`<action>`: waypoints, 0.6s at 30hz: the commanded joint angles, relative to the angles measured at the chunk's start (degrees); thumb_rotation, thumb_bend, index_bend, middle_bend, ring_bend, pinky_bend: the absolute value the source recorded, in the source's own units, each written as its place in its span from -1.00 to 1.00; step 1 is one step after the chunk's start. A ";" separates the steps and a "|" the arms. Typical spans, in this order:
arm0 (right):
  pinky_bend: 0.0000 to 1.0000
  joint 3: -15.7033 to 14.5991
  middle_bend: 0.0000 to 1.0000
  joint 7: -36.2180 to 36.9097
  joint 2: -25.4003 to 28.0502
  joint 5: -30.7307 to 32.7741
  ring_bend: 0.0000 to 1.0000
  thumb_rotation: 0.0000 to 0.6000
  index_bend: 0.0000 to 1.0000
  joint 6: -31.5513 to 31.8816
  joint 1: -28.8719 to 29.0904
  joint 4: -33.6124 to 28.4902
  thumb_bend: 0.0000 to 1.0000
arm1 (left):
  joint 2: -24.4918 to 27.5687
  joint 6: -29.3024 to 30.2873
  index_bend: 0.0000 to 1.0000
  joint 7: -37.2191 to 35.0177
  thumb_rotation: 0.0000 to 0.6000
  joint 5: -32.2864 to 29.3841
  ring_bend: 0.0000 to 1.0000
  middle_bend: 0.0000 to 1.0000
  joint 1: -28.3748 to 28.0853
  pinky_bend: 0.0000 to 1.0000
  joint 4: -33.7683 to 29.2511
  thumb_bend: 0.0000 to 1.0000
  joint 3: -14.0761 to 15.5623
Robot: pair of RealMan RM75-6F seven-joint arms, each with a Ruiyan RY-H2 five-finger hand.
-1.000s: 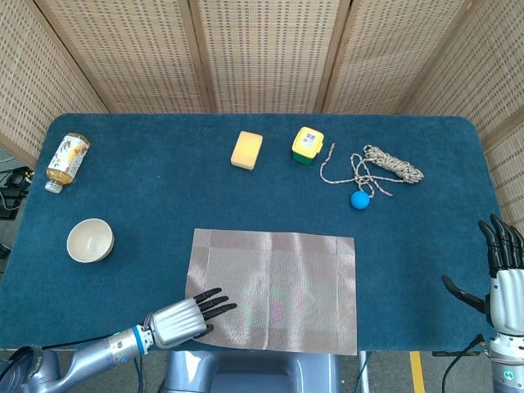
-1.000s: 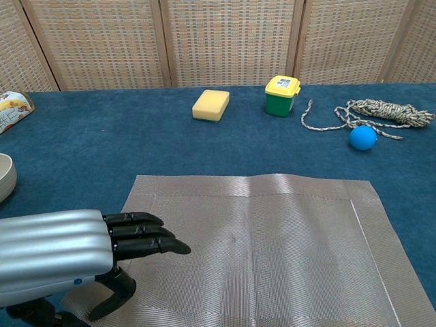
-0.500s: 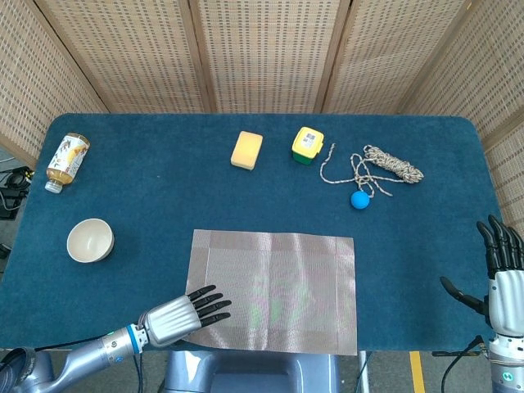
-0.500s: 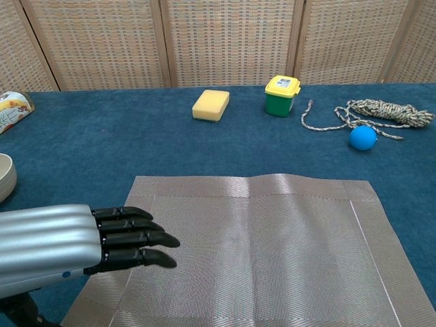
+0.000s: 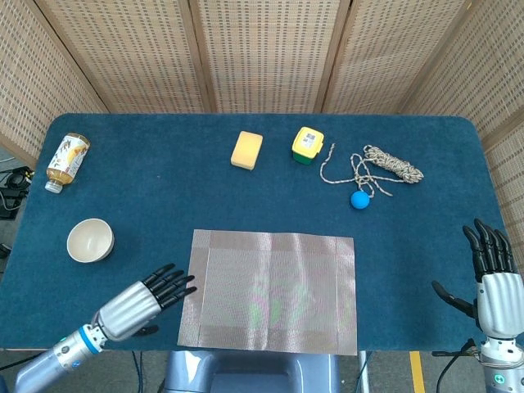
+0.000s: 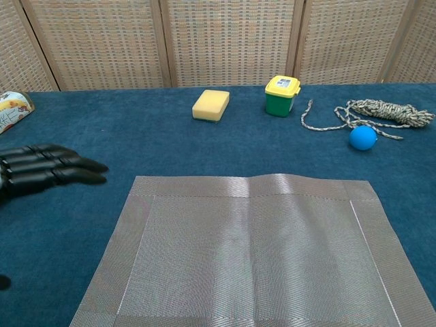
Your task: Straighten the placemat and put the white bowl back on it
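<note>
The left hand (image 5: 146, 296) hovers empty with its fingers straight and slightly spread, just off the left edge of the grey woven rectangular placemat (image 5: 270, 291), touching nothing. The small round white bowl (image 5: 90, 240) sits on the blue carpeted surface (image 5: 164, 196), up and to the left of that hand and well apart from the mat's left edge. The mat looks square to the surface's near edge, so the bowl appears to be the remaining job. The left hand is far nearer the bowl; the right hand (image 5: 491, 282), also empty with fingers extended, stands at the opposite end of the surface. The reach would go leftward and away from the robot.
</note>
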 commanded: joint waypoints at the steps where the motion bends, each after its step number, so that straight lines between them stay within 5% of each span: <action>1: -1.00 -0.26 -1.00 -0.44 -0.16 -0.13 -1.00 1.00 -0.89 -0.34 0.08 -0.07 -0.50 | 2.88 4.28 -0.93 -3.02 1.00 -2.28 -1.00 -1.00 3.26 -1.00 2.73 -1.00 -1.15; 18: -1.00 -1.67 -1.00 -2.02 -0.62 -1.20 -1.00 1.00 -0.89 -1.65 0.34 -0.48 -0.50 | -1.33 4.07 -0.62 -10.75 1.00 -16.59 -1.00 -1.00 11.67 -1.00 23.45 -1.00 -8.00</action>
